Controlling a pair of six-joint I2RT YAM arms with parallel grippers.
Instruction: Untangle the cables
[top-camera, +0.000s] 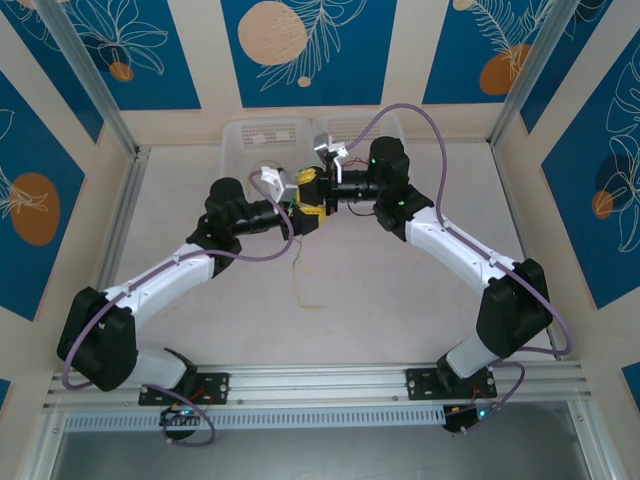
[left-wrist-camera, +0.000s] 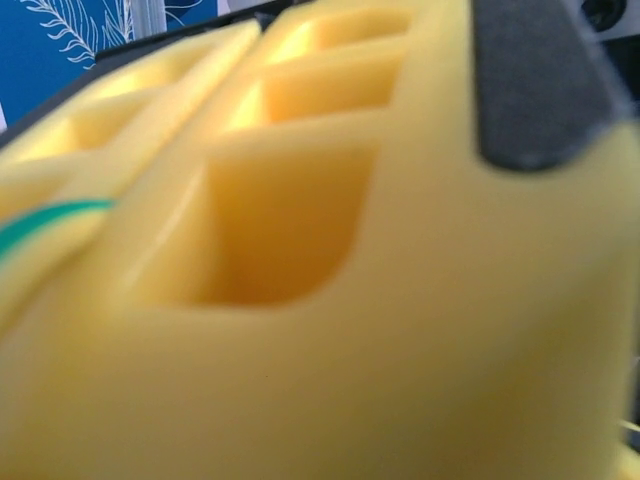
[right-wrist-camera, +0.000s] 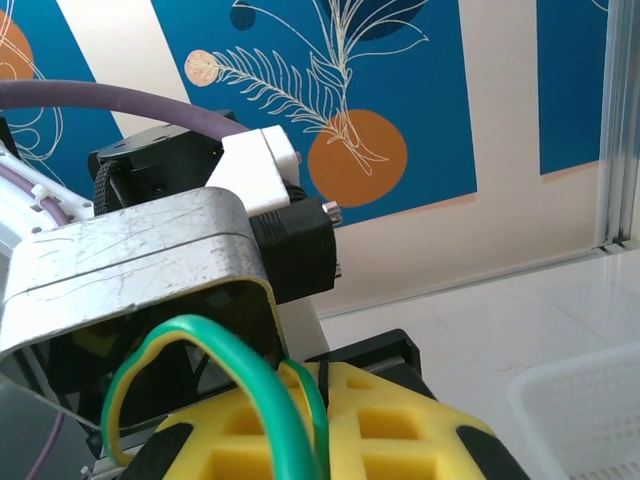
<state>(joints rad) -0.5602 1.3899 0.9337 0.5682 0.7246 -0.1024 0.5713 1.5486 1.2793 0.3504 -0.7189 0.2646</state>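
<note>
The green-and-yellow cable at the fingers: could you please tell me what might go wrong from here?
1. The green-and-yellow cable stands in a loop at the right fingers; pulling may tighten it into a snag.
2. The left fingers sit almost against the right ones, so they could collide.
3. A thin wire trails onto the table and may drag or catch.

A yellow gripper finger (left-wrist-camera: 400, 330) is a close blur, the yellow-green cable (left-wrist-camera: 40, 222) beside it runs off the frame edge — the white basket (right-wrist-camera: 590, 410) is cut at a corner of the right wrist view.
</note>
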